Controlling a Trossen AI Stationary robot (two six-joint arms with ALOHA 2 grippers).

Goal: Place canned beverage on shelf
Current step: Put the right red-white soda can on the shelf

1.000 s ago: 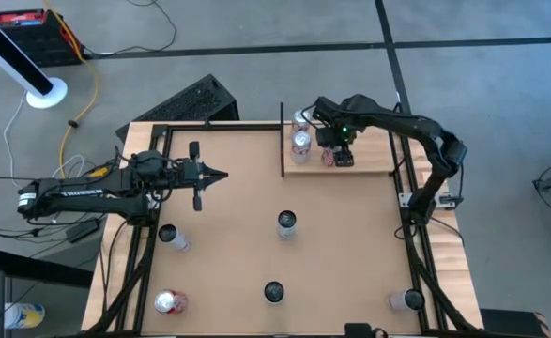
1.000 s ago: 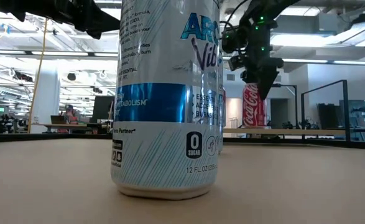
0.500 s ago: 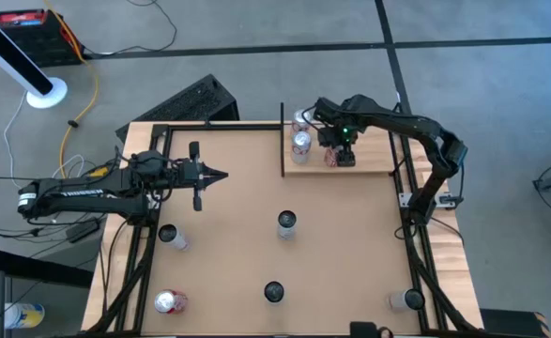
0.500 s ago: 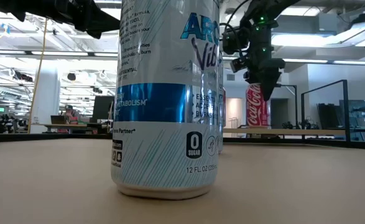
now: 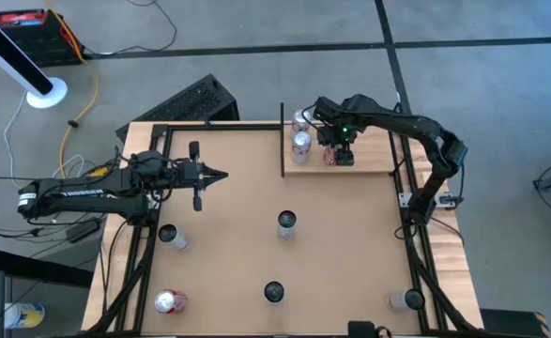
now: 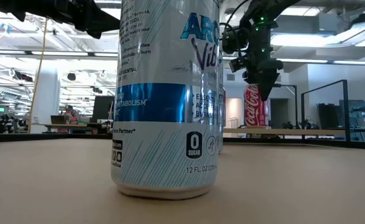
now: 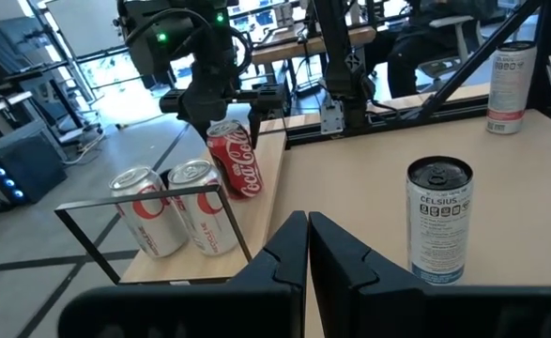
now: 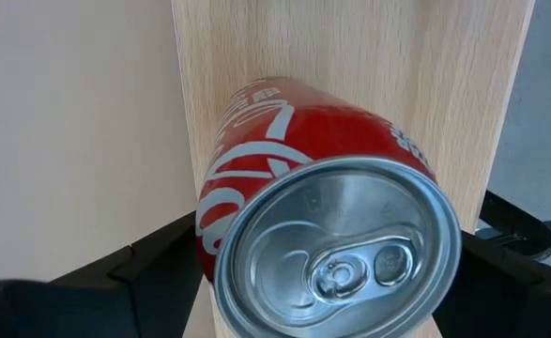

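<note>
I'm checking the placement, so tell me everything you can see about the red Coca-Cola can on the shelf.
The red Coca-Cola can is aluminium, with white script on its side and a silver top whose pull tab is unopened. It stands upright on the light-wood shelf, beside two silver-and-red cans. The right gripper hangs open just above it, fingers flanking the top; contact cannot be told.

Red cola can (image 8: 305,178) upright on the light-wood shelf (image 5: 374,155) — beside two silver cans (image 5: 300,132).
</note>
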